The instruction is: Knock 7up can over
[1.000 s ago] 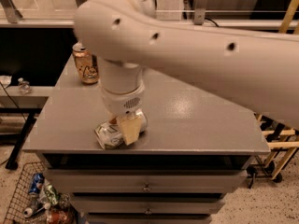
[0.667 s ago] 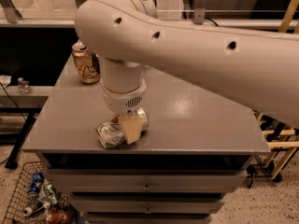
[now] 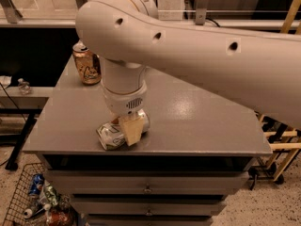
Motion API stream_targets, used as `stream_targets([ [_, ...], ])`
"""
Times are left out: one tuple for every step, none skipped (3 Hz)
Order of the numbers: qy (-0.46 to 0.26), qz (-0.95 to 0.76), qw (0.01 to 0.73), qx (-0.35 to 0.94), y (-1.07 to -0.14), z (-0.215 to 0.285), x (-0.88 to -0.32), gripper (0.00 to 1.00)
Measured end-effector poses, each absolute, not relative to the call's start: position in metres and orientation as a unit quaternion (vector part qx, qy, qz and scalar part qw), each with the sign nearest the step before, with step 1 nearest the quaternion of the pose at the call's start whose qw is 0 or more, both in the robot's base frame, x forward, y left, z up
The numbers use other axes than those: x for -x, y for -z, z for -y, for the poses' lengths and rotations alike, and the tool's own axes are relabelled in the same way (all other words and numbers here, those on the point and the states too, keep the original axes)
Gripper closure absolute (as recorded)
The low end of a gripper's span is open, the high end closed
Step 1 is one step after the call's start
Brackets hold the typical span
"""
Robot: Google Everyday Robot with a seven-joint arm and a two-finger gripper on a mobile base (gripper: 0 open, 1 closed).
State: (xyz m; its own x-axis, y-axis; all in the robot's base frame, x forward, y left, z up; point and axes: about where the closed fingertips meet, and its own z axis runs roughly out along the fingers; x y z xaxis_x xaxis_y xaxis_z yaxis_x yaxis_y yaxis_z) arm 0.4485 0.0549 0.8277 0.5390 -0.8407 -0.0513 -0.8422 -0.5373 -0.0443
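Aluminium, thin-walled and light I'd say: the 7up can [image 3: 109, 136] should roll or skid at the slightest nudge on that smooth grey table [image 3: 202, 119], and it would dent if squeezed hard. It lies on its side near the front edge, towards the left, its silver top pointing right and back. The task looks as good as done from where I stand.

The gripper [image 3: 130, 131] sits right down over the can's middle, touching it or very nearly. Whether it is clamped on the can or loose I cannot tell, as the wrist hides most of it. If hold were needed, the round belly across the middle is the place, not the rims.

Edges are the worry. The can is close to the front lip, and a round thing on its side could trundle off; below on the floor at the left stands a wire basket [image 3: 21, 192] with litter in it, and drawers [image 3: 148, 189] front the cabinet.

Open room is behind and to the right, where the top is bare. The brown can [image 3: 87, 62] stands upright at the back left corner, well apart from the 7up can, though the bulky arm [image 3: 197, 46] hangs just beside it, so lifting straight up looks the safest way out.
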Motion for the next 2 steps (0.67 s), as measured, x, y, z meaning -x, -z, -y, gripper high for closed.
stream_targets([
  [-0.012,-0.479,0.032,0.877,-0.8267,-0.0553,-0.4485,0.13],
  [-0.012,-0.479,0.032,0.877,-0.8258,-0.0557,-0.4484,0.00],
])
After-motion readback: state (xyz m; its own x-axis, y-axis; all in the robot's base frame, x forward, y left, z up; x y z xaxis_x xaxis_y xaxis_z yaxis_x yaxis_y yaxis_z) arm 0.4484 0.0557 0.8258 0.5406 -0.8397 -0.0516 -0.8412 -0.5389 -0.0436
